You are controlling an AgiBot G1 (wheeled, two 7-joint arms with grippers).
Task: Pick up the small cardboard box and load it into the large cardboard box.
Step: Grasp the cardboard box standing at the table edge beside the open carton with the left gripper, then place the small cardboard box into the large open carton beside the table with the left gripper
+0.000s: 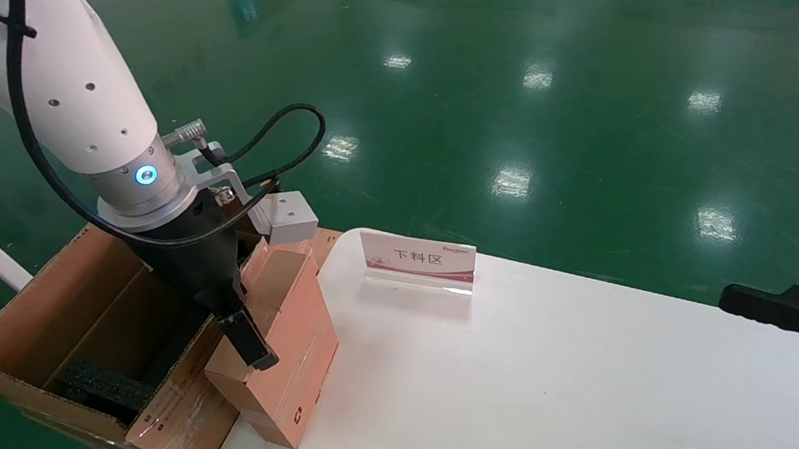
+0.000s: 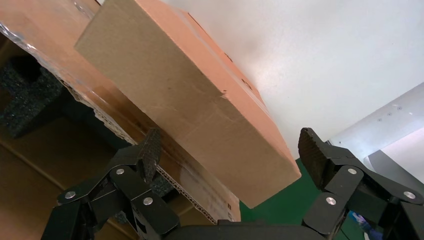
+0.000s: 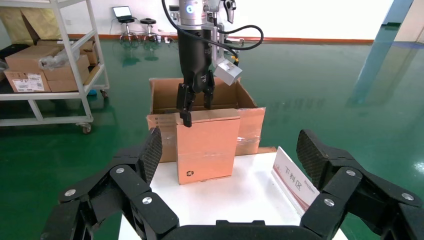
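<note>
left gripper open wide, straddling the small box without touching; stiff, light carton, best pinched across its narrow faces.

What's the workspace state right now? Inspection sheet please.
Surface: white table, mostly bare.
Job's things: small cardboard box stands tilted at the table's edge, leaning on the large cardboard box; not loaded. Black foam inside the large box.
Clutter: acrylic sign on the table.
Grippers: left claw at the small box's top edge, fingers apart, one pad beside the box; right claw open, parked over the table's right side.
Cables: black cable looped at the left wrist.
Surroundings: green floor; shelf cart with cartons.
</note>
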